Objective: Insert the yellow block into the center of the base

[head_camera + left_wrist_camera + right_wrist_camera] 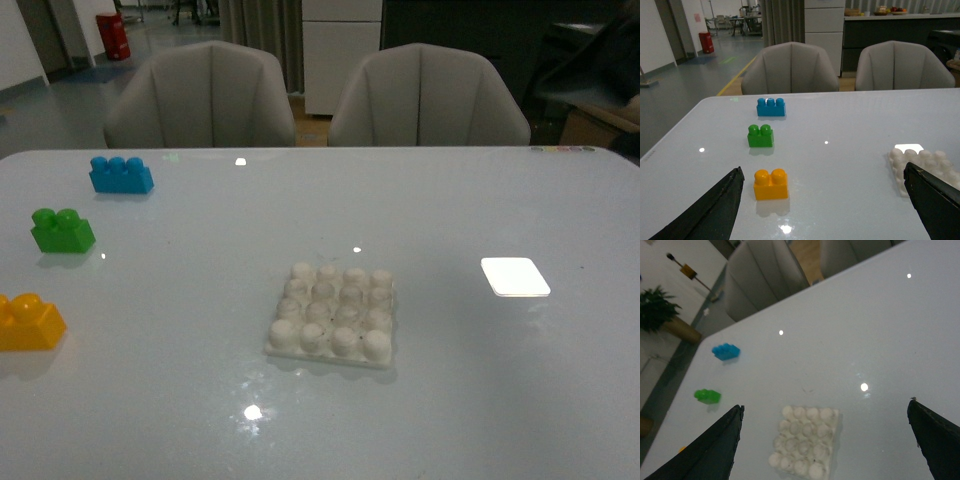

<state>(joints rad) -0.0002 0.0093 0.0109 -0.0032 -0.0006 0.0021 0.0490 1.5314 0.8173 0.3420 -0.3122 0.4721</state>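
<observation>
Yellow block [28, 322] sits on the counter [480, 390] at the near left, studs up, partly cut by the frame edge in the front view; well apart from the base [335, 315], nothing touching it. The base lies flat near the middle of the counter, studs up, all white. Green block [62, 230] is just beyond the yellow one and blue block [120, 174] is farther still; the three make a loose row along the left side, each apart from the next. A bright light patch [515, 277] reflects on the counter right of the base. Two grey chairs [200, 95] stand at the far edge.

Left pincer [822, 171]: jaws wide apart, gripping nothing; the yellow block shows just beside the tip of one dark finger [715, 207], not touching, and the base is by the other finger. Right pincer [825, 405]: jaws also wide apart and gripping nothing; the base shows between its fingers, closer to one; green and blue blocks are visible beyond.
</observation>
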